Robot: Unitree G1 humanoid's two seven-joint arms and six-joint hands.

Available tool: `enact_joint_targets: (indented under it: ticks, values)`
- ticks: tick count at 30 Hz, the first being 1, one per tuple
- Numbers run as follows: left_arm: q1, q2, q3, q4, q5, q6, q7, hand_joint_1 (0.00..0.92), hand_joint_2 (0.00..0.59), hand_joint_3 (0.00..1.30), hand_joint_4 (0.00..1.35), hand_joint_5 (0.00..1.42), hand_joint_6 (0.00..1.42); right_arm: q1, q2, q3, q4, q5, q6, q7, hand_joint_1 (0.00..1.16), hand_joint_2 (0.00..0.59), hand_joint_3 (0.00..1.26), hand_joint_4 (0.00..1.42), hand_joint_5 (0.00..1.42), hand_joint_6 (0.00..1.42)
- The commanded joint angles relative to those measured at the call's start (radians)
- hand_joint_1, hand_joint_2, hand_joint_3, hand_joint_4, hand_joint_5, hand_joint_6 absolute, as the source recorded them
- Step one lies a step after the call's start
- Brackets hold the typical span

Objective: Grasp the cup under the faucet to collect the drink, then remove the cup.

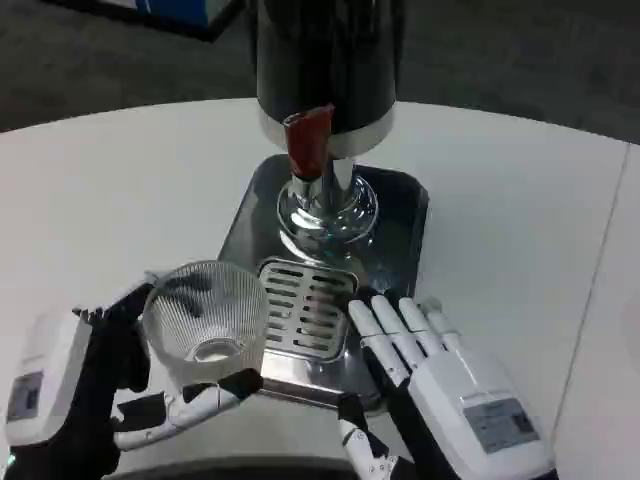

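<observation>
While my left hand point(95, 385) wraps its black and white fingers around the clear ribbed plastic cup point(205, 322), the cup sits low and to the left, off to the side of the slotted metal drip grate point(308, 308). I think my grip is firm, with one finger under the cup's near side and the others behind it. The cup stands up straight with its open mouth facing up, and I can see no drink in it. My right hand point(455, 395) holds nothing; its fingers are stretched out side by side, and the tips hover above the tray, near the right edge of the grate. Past the grate stands the shiny silver faucet spout point(325, 205) with a red lever point(307, 140) above it, hanging from the big black drink dispenser point(325, 55). All of this sits on a dark metal tray point(405, 215) on the white round table point(120, 190). So the spout is up and to the right of the cup. My left hand is the one to go, and I think it must carry the cup that way, over the grate, until the mouth is right below the spout.
</observation>
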Motion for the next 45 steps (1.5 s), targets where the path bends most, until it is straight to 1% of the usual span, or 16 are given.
enact_joint_targets:
  ticks: [1, 18, 25, 33, 39, 45]
  values:
    - [-0.017, -0.003, -0.001, 0.001, 0.002, -0.005, 0.002, 0.513, 0.238, 0.92, 1.08, 1.26, 1.3, 0.009, 0.007, 0.001, -0.01, 0.002, 0.008, 0.004, 0.09, 0.586, 0.01, 0.0, 0.0, 0.0]
    - [-0.042, -0.001, -0.005, 0.023, 0.005, -0.007, 0.007, 0.513, 0.238, 0.92, 1.08, 1.26, 1.3, 0.008, 0.009, -0.003, -0.012, 0.001, 0.013, 0.007, 0.07, 0.586, 0.01, 0.0, 0.0, 0.0]
    - [-0.088, 0.003, -0.01, 0.077, 0.014, -0.012, 0.02, 0.513, 0.238, 0.92, 1.08, 1.26, 1.3, 0.012, 0.018, -0.003, -0.013, 0.006, 0.03, 0.013, 0.06, 0.586, 0.01, 0.0, 0.0, 0.0]
    - [-0.187, 0.002, -0.031, 0.182, 0.052, -0.009, 0.048, 0.513, 0.238, 0.92, 1.08, 1.26, 1.3, 0.009, 0.023, -0.004, -0.015, 0.002, 0.042, 0.025, 0.03, 0.586, 0.01, 0.0, 0.0, 0.0]
    - [-0.286, 0.008, -0.075, 0.31, 0.09, -0.015, 0.096, 0.513, 0.238, 0.92, 1.08, 1.26, 1.3, 0.018, 0.026, -0.007, -0.024, -0.001, 0.05, 0.024, 0.02, 0.582, 0.0, 0.0, 0.0, 0.0]
    - [-0.395, -0.001, -0.124, 0.462, 0.107, -0.003, 0.164, 0.508, 0.235, 0.92, 1.08, 1.26, 1.33, 0.026, 0.02, -0.011, -0.03, 0.001, 0.053, 0.03, 0.02, 0.583, 0.0, 0.0, 0.0, 0.0]
